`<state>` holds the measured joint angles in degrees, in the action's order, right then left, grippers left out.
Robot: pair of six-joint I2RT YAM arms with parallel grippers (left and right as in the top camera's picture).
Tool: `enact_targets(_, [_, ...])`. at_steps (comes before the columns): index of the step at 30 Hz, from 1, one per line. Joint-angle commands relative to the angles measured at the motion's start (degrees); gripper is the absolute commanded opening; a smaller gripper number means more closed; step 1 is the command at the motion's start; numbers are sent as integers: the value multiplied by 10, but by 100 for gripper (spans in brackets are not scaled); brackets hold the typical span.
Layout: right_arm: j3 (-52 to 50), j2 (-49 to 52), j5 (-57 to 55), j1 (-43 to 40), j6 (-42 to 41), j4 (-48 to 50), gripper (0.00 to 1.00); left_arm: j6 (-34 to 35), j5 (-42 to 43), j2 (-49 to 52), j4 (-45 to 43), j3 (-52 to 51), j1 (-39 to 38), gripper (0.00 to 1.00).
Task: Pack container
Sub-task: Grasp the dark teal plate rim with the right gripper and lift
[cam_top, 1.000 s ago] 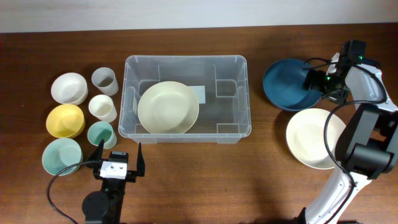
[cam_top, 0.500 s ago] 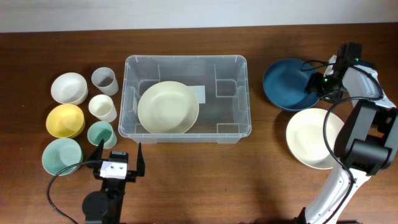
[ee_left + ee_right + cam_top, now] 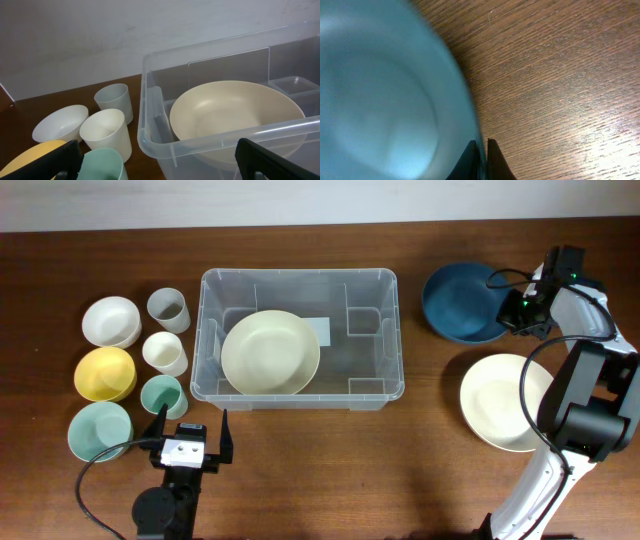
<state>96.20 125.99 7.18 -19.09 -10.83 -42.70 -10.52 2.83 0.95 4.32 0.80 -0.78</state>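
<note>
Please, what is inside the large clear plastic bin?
One cream round bowl lies in the clear rectangular plastic bin, toward its left. A white label on the base shows partly; the bowl covers the rest.

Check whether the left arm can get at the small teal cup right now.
Probably yes. The left end effector stands open just short of the small teal cup, with nothing between them; the teal bowl and cream cup crowd it closely, though.
</note>
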Motion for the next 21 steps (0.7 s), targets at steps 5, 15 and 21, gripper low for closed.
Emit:
enact_targets(5, [166, 7, 2, -23, -32, -74, 4, -7, 4, -3, 1, -3, 3, 99])
enact_targets(15, [489, 6, 24, -17, -30, -281, 5, -7, 4, -3, 1, -3, 3, 100])
enact_targets(21, [356, 26, -3, -16, -14, -313, 49, -7, 4, -3, 1, -3, 3, 100])
